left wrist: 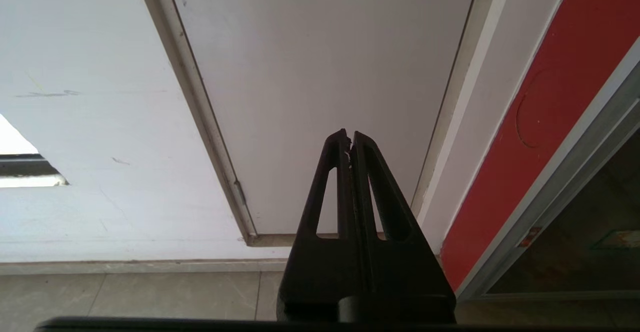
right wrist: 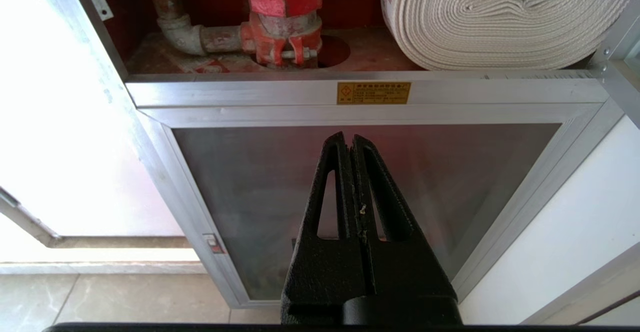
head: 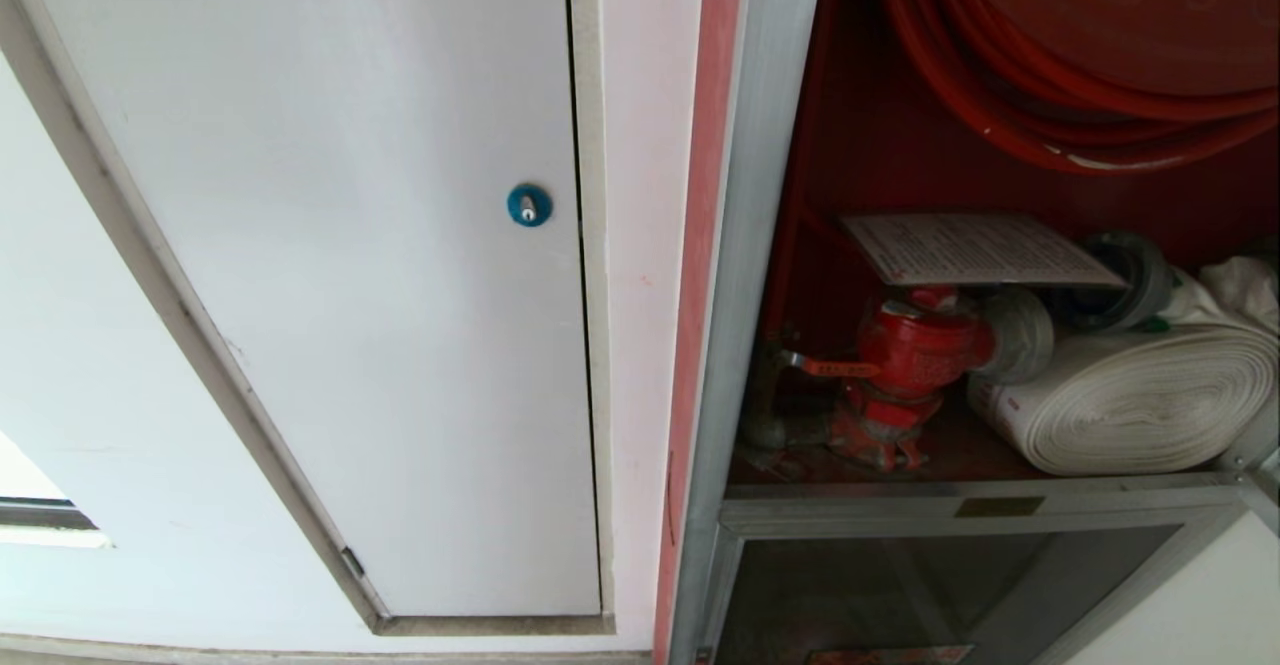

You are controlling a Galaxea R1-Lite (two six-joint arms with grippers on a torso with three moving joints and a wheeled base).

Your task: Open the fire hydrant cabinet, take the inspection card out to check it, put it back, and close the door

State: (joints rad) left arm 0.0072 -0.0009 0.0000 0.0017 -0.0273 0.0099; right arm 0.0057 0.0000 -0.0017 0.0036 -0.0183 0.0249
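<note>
The inspection card (head: 985,250), a white printed sheet in a clear plastic sleeve, lies flat inside the open upper compartment of the fire hydrant cabinet (head: 760,245), a silver metal-framed wall cabinet with a red interior. The card rests on top of the red hydrant valve (head: 915,355) and reaches toward the metal hose coupling (head: 1135,280) behind it.

The cabinet's large door stands swung open to the right, with only a lower corner of it in view. Both grippers are low and well apart from the card. The left gripper (left wrist: 350,140) has its jaws pressed together and points at the white door with the blue round lock (head: 529,205). The right gripper (right wrist: 350,140) also has its jaws together, in front of the smaller dark glass panel (right wrist: 365,192) below the shelf.

Risks, as I judge them:
- The slick sleeve could slide off the valve and drop behind it or against the rolled white hose (head: 1130,405) if it is nudged rather than pinched.
- A reach from below could knock the valve's red handle (head: 835,368).
- Shut jaws must part before any grasp.

Count: one card, one valve, one white hose roll, one red hose reel (head: 1090,55), two grippers, one blue lock.
</note>
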